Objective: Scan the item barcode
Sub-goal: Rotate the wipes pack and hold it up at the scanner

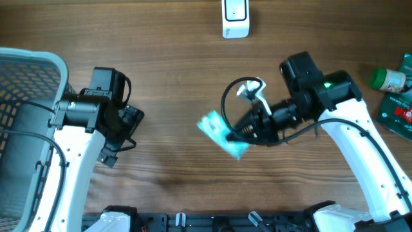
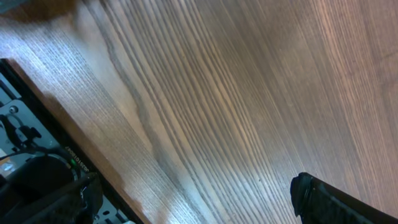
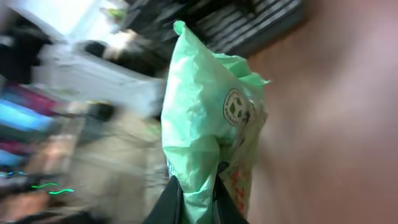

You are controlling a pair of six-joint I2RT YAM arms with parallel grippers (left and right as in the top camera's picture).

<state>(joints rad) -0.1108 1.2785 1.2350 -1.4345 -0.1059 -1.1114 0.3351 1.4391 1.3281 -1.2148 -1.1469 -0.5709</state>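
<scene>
While the left fingers (image 2: 323,200) stand spread wide with only bare wooden tabletop (image 2: 236,93) between them and nothing in their hold, the right fingers (image 3: 169,204) are clenched on the bottom edge of a pale green plastic packet (image 3: 205,124); in the right wrist view the packet rises straight out from between the two dark fingertips, crumpled and pinched narrow at the grip, widening beyond it; a small round emblem (image 3: 235,107) is printed on the face turned toward the right-hand fingertip, and some red print shows low on that same face, too blurred to read; from overhead the packet (image 1: 222,133) looks teal and smeared, sticking out past the tips of the right fingers toward the middle of the tabletop, and whether it touches the wood cannot be told; a white scanner (image 1: 235,18) stands at the far edge of the tabletop, well apart from the packet and from the right fingers; behind the right wrist, away from the fingertips, a bottle with a green cap (image 1: 388,78) sits near a dark green pack (image 1: 398,111) at the edge of view; a grey mesh basket (image 1: 32,71) sits behind the left arm, on the side opposite its fingertips; the two sets of fingers are well apart, the left tips pointing down and the right tips pointing roughly toward the left arm across open wood.
</scene>
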